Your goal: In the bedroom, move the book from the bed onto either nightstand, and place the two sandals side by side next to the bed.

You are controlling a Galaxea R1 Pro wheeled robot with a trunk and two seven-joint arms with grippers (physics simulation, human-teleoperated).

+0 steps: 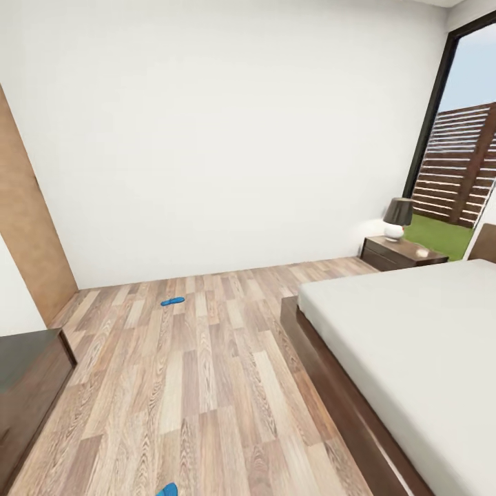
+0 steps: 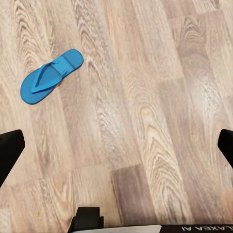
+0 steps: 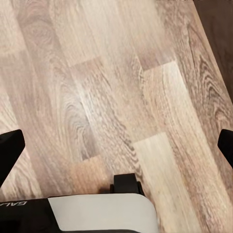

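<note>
Two blue sandals on the plank floor (image 1: 207, 386), well apart: far sandal (image 1: 173, 301) near the white wall, near sandal (image 1: 167, 490) at the head view's lower edge, seen whole under the left gripper (image 2: 116, 145). Left gripper wide, empty; right gripper (image 3: 116, 145) wide too, above bare floor. Bed (image 1: 427, 358) at right, nightstand (image 1: 403, 253) w/ lamp (image 1: 397, 218) beyond it. No book to see on the visible mattress.

Likely step: pick near sandal. Better to drop straight over it, line fingers across the sole, close at mid-length; thin and flat, so easy to slip.
</note>
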